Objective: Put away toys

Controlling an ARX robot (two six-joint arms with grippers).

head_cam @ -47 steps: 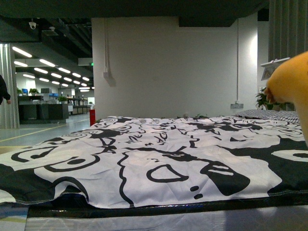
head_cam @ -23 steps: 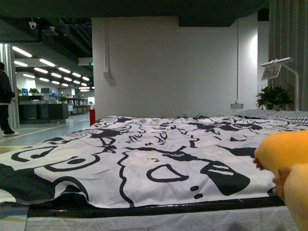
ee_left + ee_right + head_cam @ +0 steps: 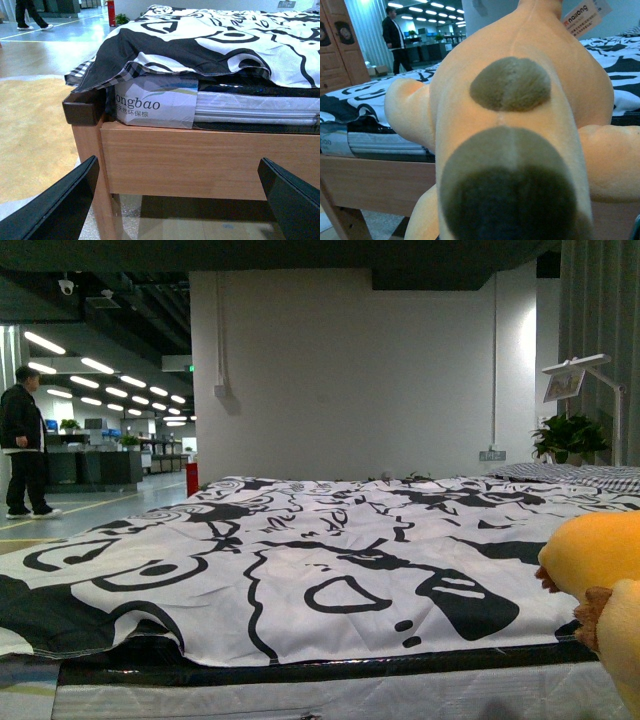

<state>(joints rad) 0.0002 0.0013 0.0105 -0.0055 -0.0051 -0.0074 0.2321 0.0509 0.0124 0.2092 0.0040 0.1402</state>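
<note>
The orange-yellow plush toy (image 3: pixel 600 575) shows at the right edge of the front view, held low beside the bed's front edge. In the right wrist view the plush toy (image 3: pixel 520 130) fills the frame, with two brown patches on its body. My right gripper is shut on it, and its fingers are hidden behind the toy. My left gripper (image 3: pixel 180 200) is open and empty, low in front of the bed's wooden frame (image 3: pixel 200 157), with both dark fingers (image 3: pixel 60 205) spread wide.
A bed with a black-and-white patterned sheet (image 3: pixel 320 560) fills the front view. Its mattress (image 3: pixel 240 107) and wooden corner post (image 3: pixel 85 107) show in the left wrist view. A person (image 3: pixel 25 440) stands far left. A plant (image 3: pixel 572 438) and a lamp (image 3: pixel 580 375) stand at the back right.
The plush toy has dropped from high at the right edge to low beside the bed's front edge. The person at far left has walked further into view.
</note>
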